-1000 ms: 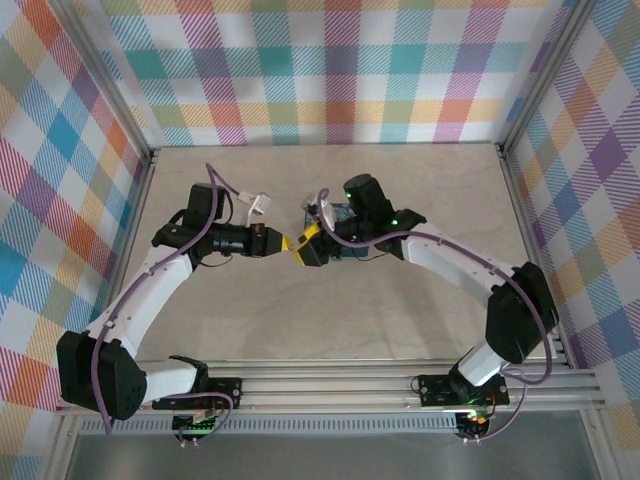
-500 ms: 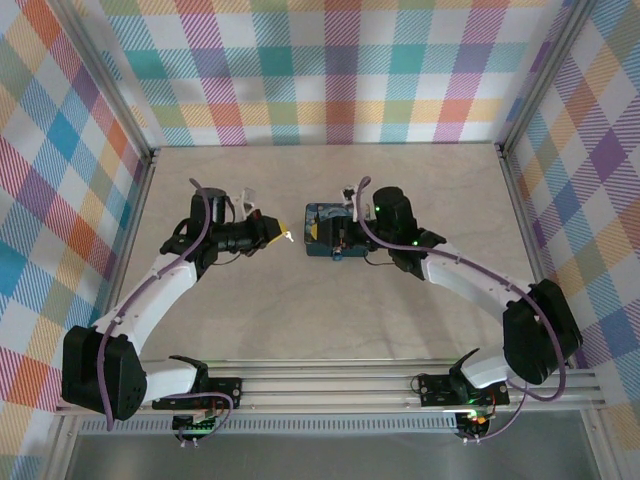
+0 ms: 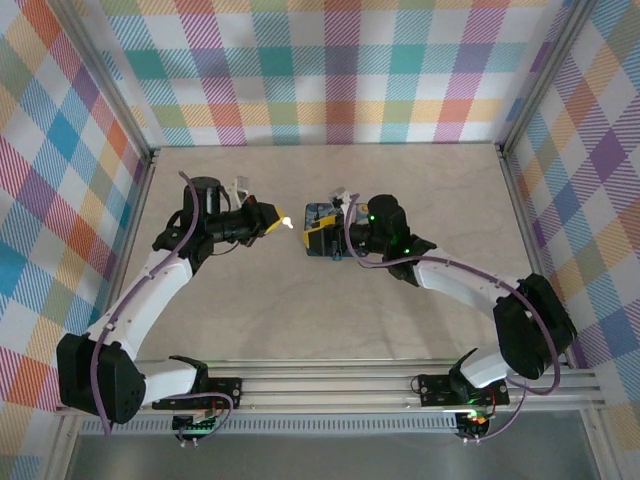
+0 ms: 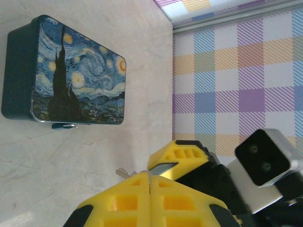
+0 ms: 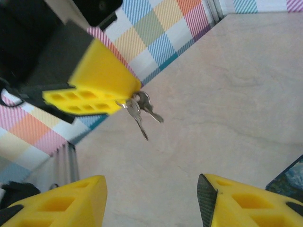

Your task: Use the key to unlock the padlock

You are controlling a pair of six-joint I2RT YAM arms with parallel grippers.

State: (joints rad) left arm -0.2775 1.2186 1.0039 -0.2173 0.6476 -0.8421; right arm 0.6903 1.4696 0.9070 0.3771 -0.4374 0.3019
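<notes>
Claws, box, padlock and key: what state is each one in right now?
tin box: lid closed, lying flat on the table.
padlock: small piece at the tin box's edge, too small to tell whether it is locked.
key: dangling off the table, not in the padlock.
left claw: shut, pinching the key.
right claw: open, empty, in the air above the tin box.

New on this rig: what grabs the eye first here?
The starry-night tin box on the pale table, below the open right pincer. Then the left pincer, shut on the key, which dangles with others on a ring.
</notes>
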